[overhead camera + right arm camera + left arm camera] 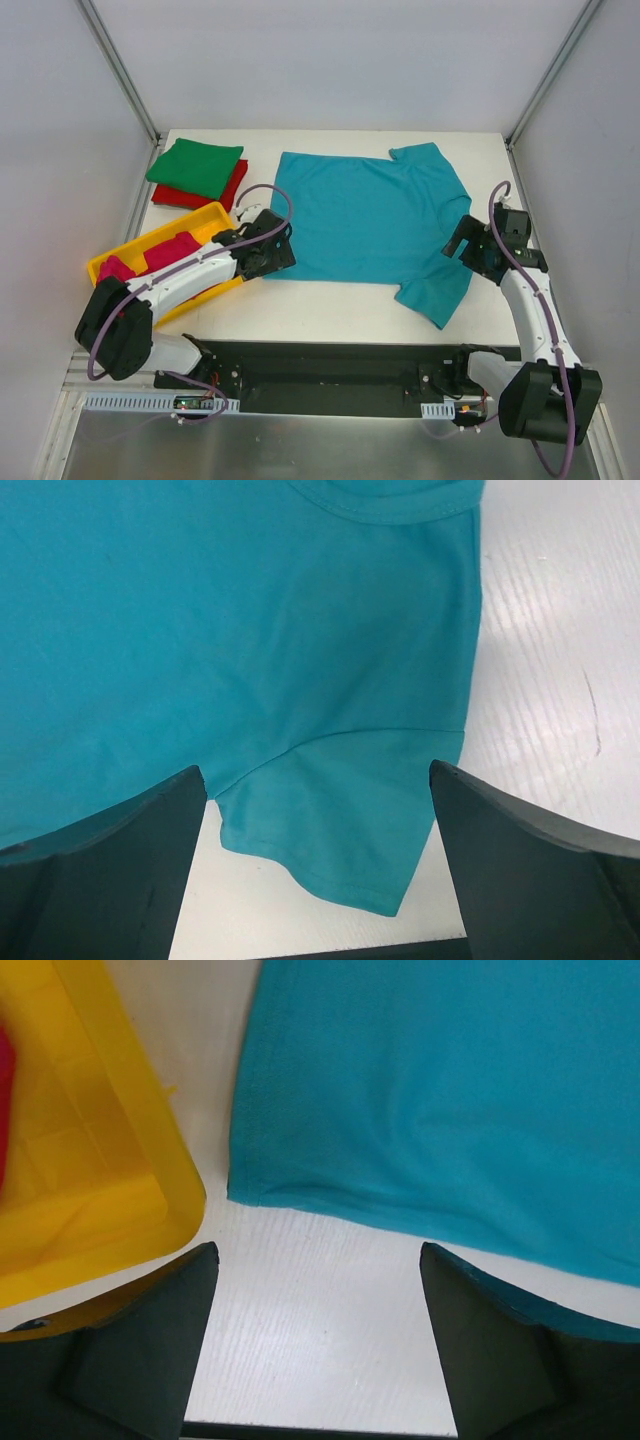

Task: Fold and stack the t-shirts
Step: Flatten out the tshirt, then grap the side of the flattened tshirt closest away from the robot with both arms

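1. The white, grained table [330,310] is carrying everything
2. The soft teal t-shirt [365,215] is lying spread flat mid-table
3. The yellow plastic tray [195,222] is holding bunched magenta-pink shirts [170,252]
4. The folded green shirt [195,167] is resting on the folded red shirt [170,197]
5. My left gripper [318,1250] is hovering with its jaws apart and empty at the teal hem corner; my right gripper [318,780] is gaping over a sleeve
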